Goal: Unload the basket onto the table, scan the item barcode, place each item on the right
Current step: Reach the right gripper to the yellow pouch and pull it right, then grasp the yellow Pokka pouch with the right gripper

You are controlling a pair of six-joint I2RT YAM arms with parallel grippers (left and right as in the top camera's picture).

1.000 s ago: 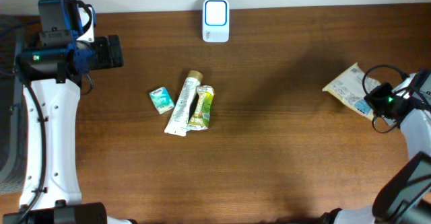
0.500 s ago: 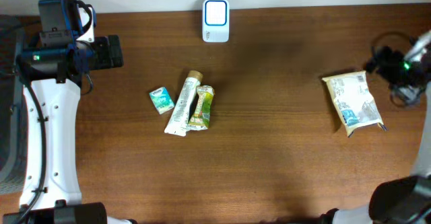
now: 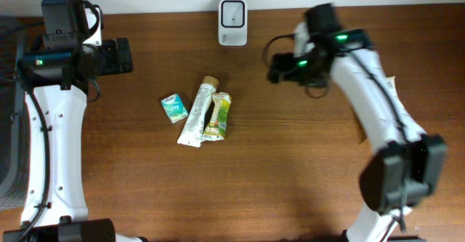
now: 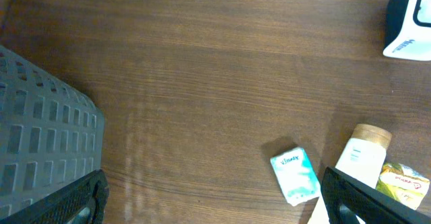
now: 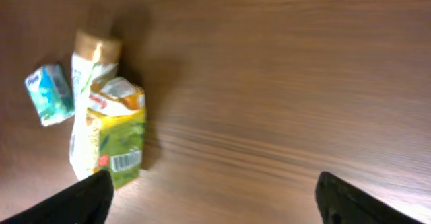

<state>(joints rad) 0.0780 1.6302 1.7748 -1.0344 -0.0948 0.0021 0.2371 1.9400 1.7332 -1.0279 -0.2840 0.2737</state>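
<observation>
Table [image 3: 290, 169] — dark wood. Right gripper [image 3: 277, 69] over the centre, jaws wide, nothing held. Left gripper [image 3: 120, 56] at far left, likewise wide and empty. Scanner [image 3: 232, 13] at back edge. White tube [image 3: 197, 113] mid-table; green packet [image 3: 218, 115] touching it — barcode up. Teal sachet [image 3: 174, 107] just beside.

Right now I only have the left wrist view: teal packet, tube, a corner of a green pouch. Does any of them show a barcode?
Observer: Yes. In the right wrist view the green pouch shows a barcode, face-up near one end.
Operator: Where are the right fingers?
Observer: Overhead, the right fingers hang over bare table, apart from the pouch, open and holding nothing.
Operator: And the scanner?
Observer: The whole scanner stands at the table's far edge, with nothing in front of it.
</observation>
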